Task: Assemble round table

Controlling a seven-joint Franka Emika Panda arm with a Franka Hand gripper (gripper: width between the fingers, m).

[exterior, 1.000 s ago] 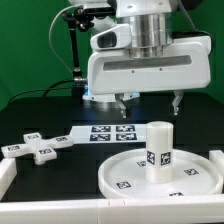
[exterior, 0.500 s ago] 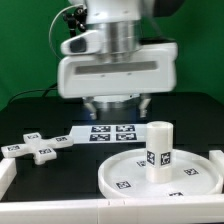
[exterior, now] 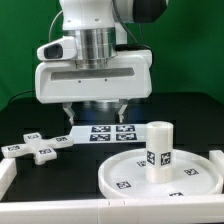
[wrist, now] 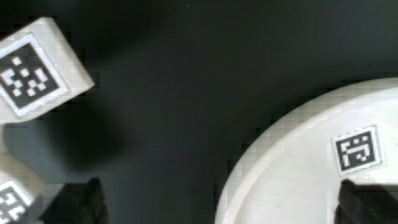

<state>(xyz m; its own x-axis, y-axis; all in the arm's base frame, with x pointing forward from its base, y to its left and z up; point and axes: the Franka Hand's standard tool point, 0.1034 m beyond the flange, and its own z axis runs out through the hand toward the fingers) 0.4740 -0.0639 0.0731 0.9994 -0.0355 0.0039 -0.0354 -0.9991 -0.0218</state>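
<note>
The large rimmed round disc (exterior: 130,178) lies at the front on the exterior view's right. The short thick cylinder leg (exterior: 158,146) stands upright on it. The cross-shaped piece (exterior: 38,146) lies flat at the exterior view's left. My gripper (exterior: 95,110) hangs open and empty above the table, in front of the marker board (exterior: 105,133), apart from all parts. In the wrist view the disc's rim (wrist: 294,150) curves on one side, two tagged arms of the cross-shaped piece (wrist: 36,65) show on the other, and my gripper (wrist: 222,205) spans dark table between them.
A low white wall (exterior: 8,178) borders the table's front and sides. The arm's black cable and mount (exterior: 68,40) stand at the back. Dark table surface (exterior: 70,185) lies between the cross-shaped piece and the disc.
My gripper has moved steadily toward the exterior view's left, from above the disc's far side to above the dark table between the cross-shaped piece and the disc. It stayed open. No part has moved.
</note>
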